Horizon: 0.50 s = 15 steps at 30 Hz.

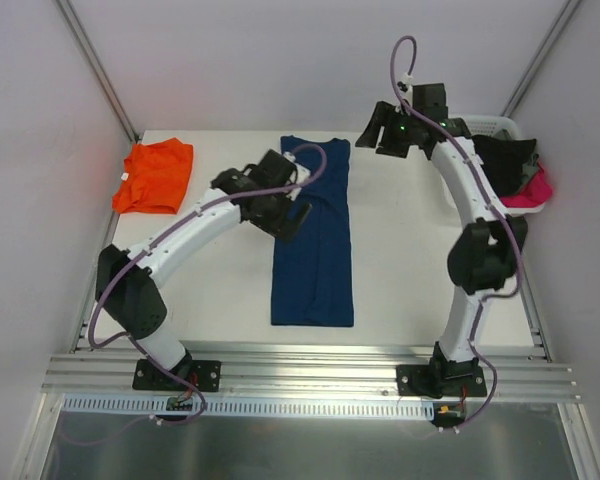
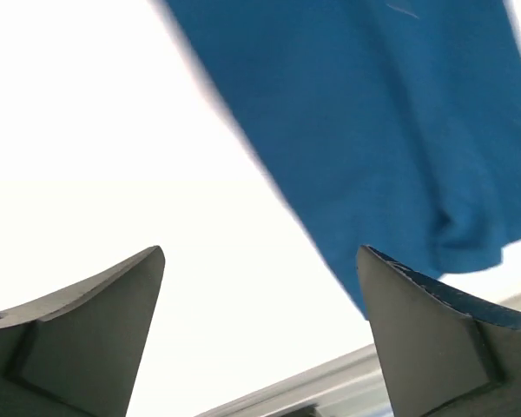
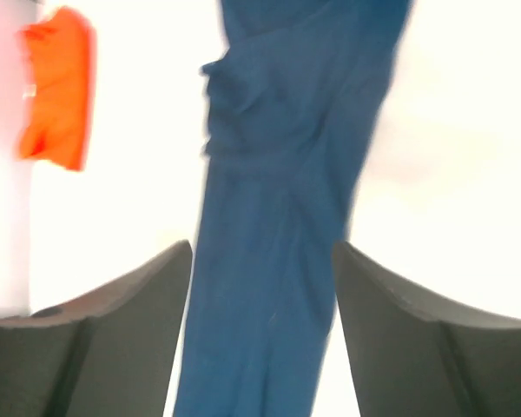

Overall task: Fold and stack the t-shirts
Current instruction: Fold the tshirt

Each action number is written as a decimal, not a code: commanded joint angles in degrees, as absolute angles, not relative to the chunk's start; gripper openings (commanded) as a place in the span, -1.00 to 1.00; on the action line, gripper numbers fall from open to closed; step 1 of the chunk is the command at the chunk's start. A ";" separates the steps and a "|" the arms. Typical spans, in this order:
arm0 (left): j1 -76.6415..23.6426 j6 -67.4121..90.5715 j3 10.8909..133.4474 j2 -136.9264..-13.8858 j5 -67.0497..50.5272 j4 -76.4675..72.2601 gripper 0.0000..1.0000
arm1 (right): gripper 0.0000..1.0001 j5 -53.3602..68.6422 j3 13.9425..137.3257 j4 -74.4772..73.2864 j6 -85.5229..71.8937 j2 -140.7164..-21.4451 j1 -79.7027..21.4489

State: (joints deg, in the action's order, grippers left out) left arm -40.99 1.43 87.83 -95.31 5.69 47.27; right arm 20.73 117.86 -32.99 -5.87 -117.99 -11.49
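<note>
Although the overhead view takes in most of the white table, several things on it are only partly readable. The navy blue cloth t-shirt lies in the middle of the table as a long narrow strip running from the far edge toward the near one. Part of its left side is covered by the left gripper, which hangs over that edge. In the left wrist view the jaws stand wide apart with nothing between them. Only a blurred stretch of the navy cloth shows at upper right there, against a table washed out to plain white.

The bright orange cloth t-shirt sits folded in a small bundle at the far left corner, well apart from the navy one.

The right gripper is raised near the far edge, just right of the navy shirt's far end. Its wrist view shows the jaws apart and empty, with the navy strip smeared by blur beyond them.

At the far right a white basket is largely hidden behind the right arm. The dark cloth and pink piece in it cannot be identified.
</note>
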 commanded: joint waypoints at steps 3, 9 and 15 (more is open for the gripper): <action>-32.43 -0.09 85.79 -91.94 -1.65 51.59 0.76 | 0.37 25.92 88.64 -39.55 -9.05 -97.84 -13.88; -29.80 3.59 75.95 -89.74 -11.92 51.85 0.53 | 0.31 24.88 66.82 -40.78 -10.90 -87.55 -18.01; -25.84 6.77 66.36 -88.86 -21.70 51.42 0.40 | 0.23 24.08 55.38 -42.19 -11.34 -81.65 -22.06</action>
